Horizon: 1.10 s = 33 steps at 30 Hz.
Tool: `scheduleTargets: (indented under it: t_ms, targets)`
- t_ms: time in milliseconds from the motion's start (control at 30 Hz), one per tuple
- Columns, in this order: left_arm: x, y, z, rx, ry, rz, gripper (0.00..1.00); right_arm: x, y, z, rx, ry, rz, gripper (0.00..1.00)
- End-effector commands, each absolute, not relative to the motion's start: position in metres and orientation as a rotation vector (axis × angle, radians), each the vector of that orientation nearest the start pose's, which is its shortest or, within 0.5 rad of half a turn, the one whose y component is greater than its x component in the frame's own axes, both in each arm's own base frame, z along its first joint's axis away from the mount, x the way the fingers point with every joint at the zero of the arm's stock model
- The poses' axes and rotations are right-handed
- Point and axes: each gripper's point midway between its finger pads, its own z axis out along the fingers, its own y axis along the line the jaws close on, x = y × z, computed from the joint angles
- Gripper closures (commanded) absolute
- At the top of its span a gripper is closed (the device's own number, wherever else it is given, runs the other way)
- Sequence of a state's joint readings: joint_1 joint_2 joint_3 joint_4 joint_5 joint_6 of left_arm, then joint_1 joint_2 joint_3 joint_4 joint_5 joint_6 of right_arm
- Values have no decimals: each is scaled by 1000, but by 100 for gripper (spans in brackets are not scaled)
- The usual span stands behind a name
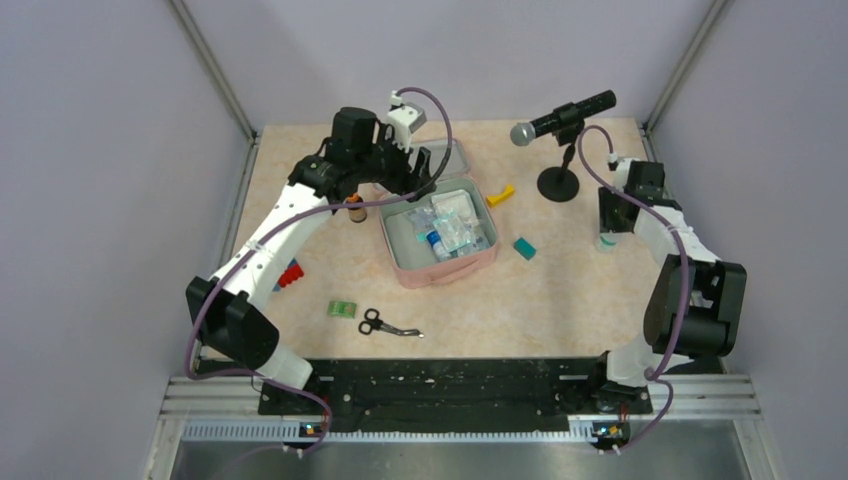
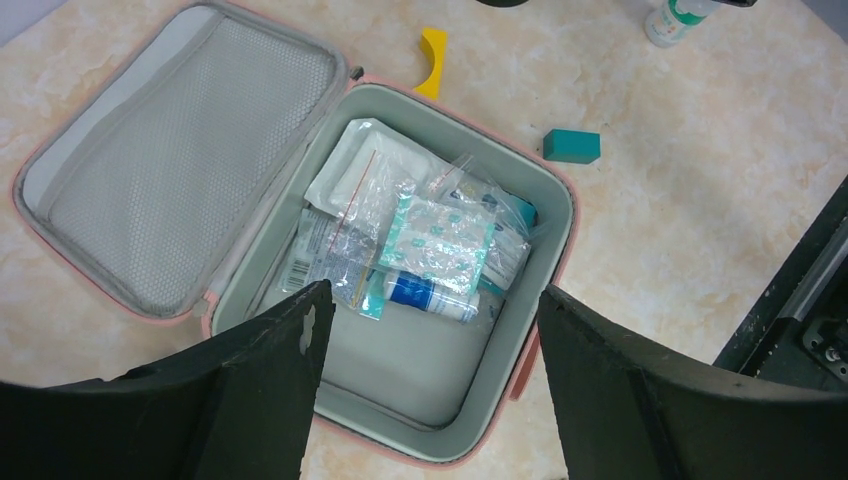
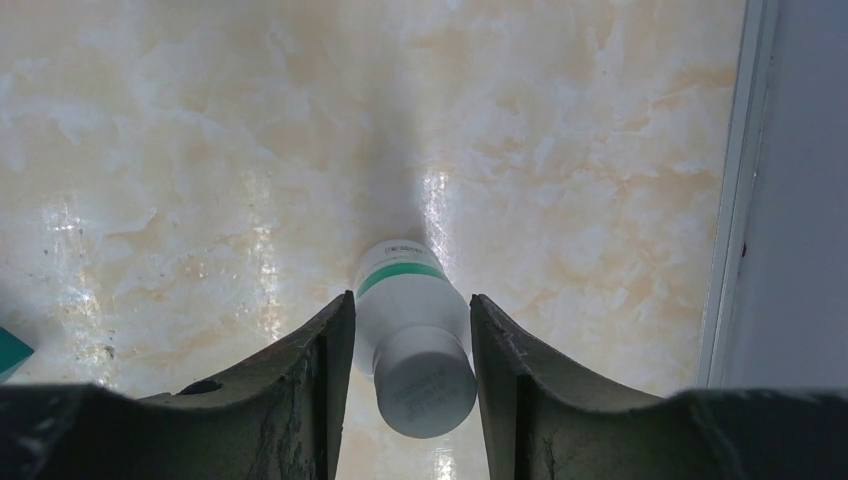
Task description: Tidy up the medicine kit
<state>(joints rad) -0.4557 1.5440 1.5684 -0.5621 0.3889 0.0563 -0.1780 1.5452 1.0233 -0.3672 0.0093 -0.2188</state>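
Pink medicine kit (image 2: 420, 385) lies open, grey-green lined; left gripper (image 2: 432, 295) gapes empty, right gripper (image 3: 412, 300) brackets a bottle (image 3: 415, 345), grip unclear.

Hidden behind the left fingers (image 2: 260, 400): near left corner of the medicine kit (image 2: 420, 372). Cut by the top edge, well beyond those fingers: white bottle (image 2: 672, 20). Between the right fingers (image 3: 310, 400), cap print too small to read; contact unclear.

Left gripper (image 2: 432, 292): black, two-finger, pointing slantwise, jaws wide apart.
Right gripper (image 3: 412, 300): black, two-finger, lowered, jaws half-spread.
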Motion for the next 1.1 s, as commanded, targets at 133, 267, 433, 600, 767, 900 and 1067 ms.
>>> scheduleTargets:
  t_ms: [133, 267, 433, 600, 767, 900, 1067]
  targets:
    - [360, -250, 305, 771, 1929, -668, 21, 371, -84, 114, 32, 2418, -215, 54]
    - [361, -253, 302, 767, 1935, -686, 21, 365, -81, 116, 34, 2414, -201, 50]
    - [361, -255, 297, 758, 1949, -706, 22, 362, -79, 122, 39, 2402, -189, 48]
    - [359, -254, 295, 754, 1954, -704, 22, 359, -78, 123, 49, 2402, -189, 57]
    - [356, -252, 292, 753, 1962, -701, 22, 353, -77, 118, 67, 2415, -186, 59]
    - [356, -252, 290, 750, 1966, -706, 22, 348, -78, 113, 61, 2430, -194, 66]
    - [355, -252, 290, 752, 1967, -707, 22, 347, -74, 117, 50, 2419, -174, 86]
